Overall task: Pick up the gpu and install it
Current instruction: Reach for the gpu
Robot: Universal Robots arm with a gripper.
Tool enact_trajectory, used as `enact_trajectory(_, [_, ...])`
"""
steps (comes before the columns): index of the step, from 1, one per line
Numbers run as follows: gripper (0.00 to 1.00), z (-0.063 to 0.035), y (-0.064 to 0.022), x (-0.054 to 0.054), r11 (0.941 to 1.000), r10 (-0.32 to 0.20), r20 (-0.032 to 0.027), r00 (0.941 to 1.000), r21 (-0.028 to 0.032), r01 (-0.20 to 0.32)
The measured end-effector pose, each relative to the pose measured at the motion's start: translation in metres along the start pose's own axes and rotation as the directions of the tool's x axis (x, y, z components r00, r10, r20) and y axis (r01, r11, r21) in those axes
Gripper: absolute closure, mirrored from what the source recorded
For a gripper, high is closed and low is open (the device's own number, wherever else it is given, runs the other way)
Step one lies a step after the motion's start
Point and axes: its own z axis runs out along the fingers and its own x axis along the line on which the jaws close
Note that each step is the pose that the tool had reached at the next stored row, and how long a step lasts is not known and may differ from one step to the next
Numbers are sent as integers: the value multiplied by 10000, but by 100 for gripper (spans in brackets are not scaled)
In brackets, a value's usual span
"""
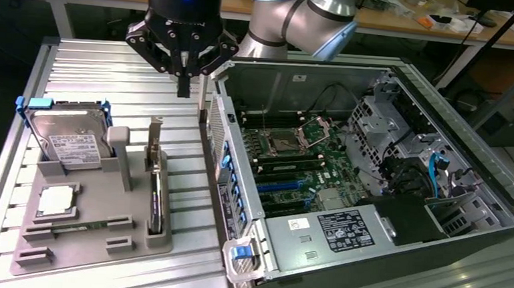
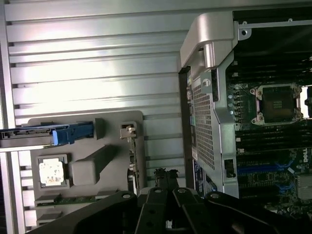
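The gpu (image 1: 156, 178) is a thin dark card with a silver bracket, standing on edge in a slot of the grey holder (image 1: 100, 221) on the exterior view's left. In the wrist view the gpu (image 2: 131, 158) shows edge-on at the holder's right side, in its slot. My gripper (image 1: 183, 89) hangs shut and holds nothing. It is above the ribbed table, past the card's far end, between the holder and the open computer case (image 1: 236, 183). Its black fingertips (image 2: 165, 175) are pressed together. The motherboard (image 1: 296, 156) lies exposed inside the case, with blue slots (image 1: 281, 186).
The holder also carries a silver hard drive (image 1: 65, 139) in a blue carrier, a square processor (image 1: 57, 201) and a green memory stick (image 1: 82, 227). The case's perforated rear wall (image 2: 204, 122) rises close beside the gripper. A power supply (image 1: 341, 229) fills the case's near end.
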Motion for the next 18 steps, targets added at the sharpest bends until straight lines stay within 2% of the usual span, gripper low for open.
enact_trajectory(5, [89, -1, -3, 33, 10000, 0, 0, 10000, -1, 0])
enact_trajectory(18, [89, -1, -17, 40, 10000, 0, 1, 10000, -1, 0])
